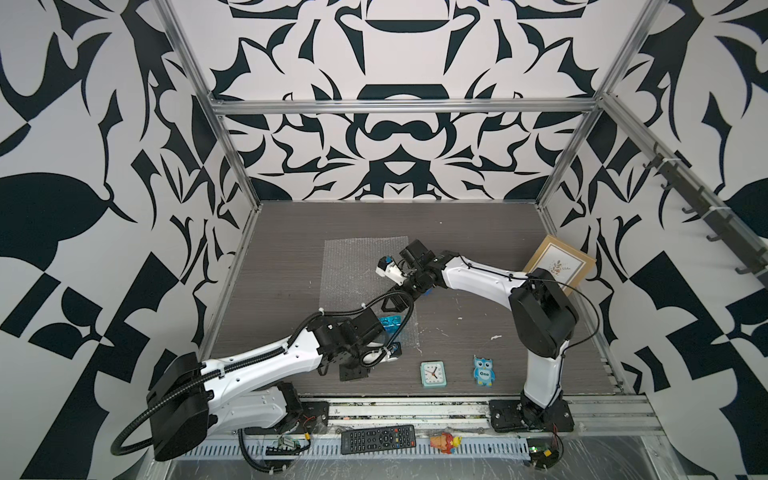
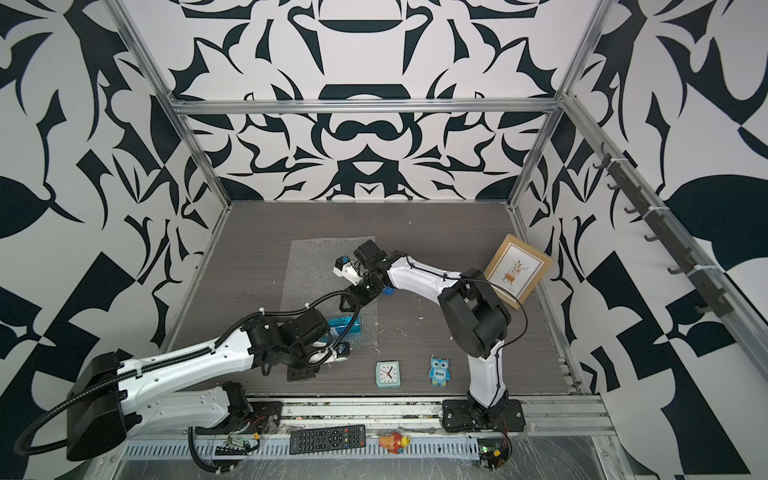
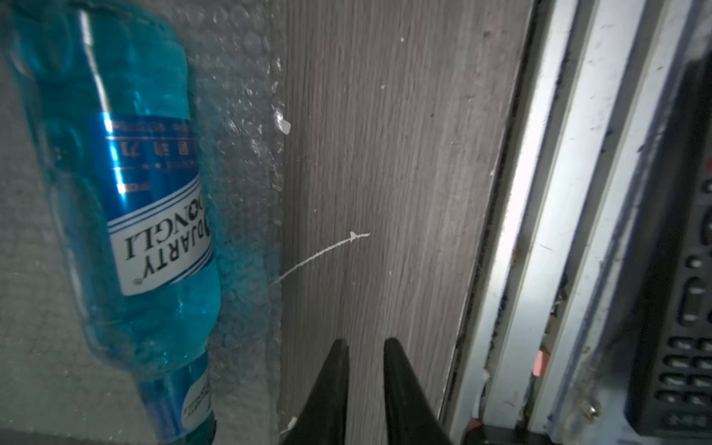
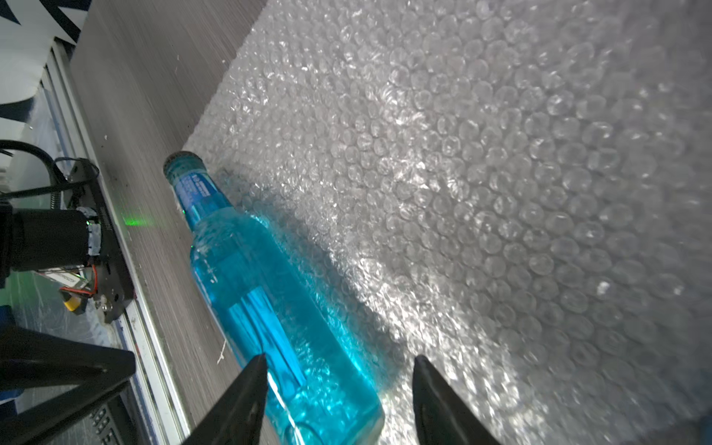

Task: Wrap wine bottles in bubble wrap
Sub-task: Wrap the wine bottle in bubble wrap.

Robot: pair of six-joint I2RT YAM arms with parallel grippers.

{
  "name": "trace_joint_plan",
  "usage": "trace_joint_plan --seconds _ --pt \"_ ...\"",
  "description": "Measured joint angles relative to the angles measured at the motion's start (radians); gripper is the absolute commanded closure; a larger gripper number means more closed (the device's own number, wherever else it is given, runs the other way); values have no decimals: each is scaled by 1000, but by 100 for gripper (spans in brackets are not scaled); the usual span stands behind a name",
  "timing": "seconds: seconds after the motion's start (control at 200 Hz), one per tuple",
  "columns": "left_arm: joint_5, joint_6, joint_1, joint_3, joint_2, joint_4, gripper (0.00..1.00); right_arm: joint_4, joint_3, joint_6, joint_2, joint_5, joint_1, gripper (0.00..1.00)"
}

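Near the front edge of the bench [image 1: 478, 249], the wine bottle [image 1: 390, 325] is shown lying on its side across the near end of the bubble wrap [image 1: 357, 266]. Only a narrow strip of wrap is left on the near side. The long free length is spread away from the arms, presumably so that the bottle can be rolled up in it.

The jaws of the right gripper [image 4: 339, 358] are held wide apart astride the bottle's base, not clamped on it. The jaws of the left gripper [image 3: 364, 343] are set a narrow gap apart with nothing between them, over bare bench just beside the wrap's edge.

In both top views the bottle's neck is hidden by the left forearm. An alarm clock [image 1: 433, 374], an owl figure [image 1: 484, 371] and a picture frame [image 1: 559, 266] are placed clear of the sheet. A remote control [image 1: 378, 438] is laid off the bench in front.
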Motion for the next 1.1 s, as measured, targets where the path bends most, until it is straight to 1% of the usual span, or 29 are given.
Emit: trace_joint_plan --seconds 0.115,0.235,0.295,0.36,0.46,0.665,0.765,0.82,0.87,0.985,1.1 --pt "-31 47 0 -10 46 76 82 -2 28 6 47 -28 2 38" --pt "-53 93 8 -10 109 150 81 -3 61 9 88 -51 4 36" --pt "-58 114 17 -10 144 176 78 -4 77 11 107 -61 6 36" --pt "-68 133 32 -10 178 203 72 -4 95 11 127 -71 8 35" --pt "-81 158 60 -10 200 237 65 -5 115 11 153 -86 11 35" --pt "-85 206 112 -10 247 288 61 -16 172 -2 194 -115 13 35" --pt "-81 225 122 -6 270 298 54 -31 222 -15 233 -129 13 35" --pt "-80 230 124 -5 275 308 53 -37 243 -24 254 -134 13 35" --pt "-80 234 126 -2 280 317 58 -43 254 -27 270 -137 13 35" --pt "-85 248 127 10 303 333 81 -55 275 -41 293 -149 12 35" --pt "-98 253 127 14 315 341 97 -73 294 -52 300 -153 12 37"
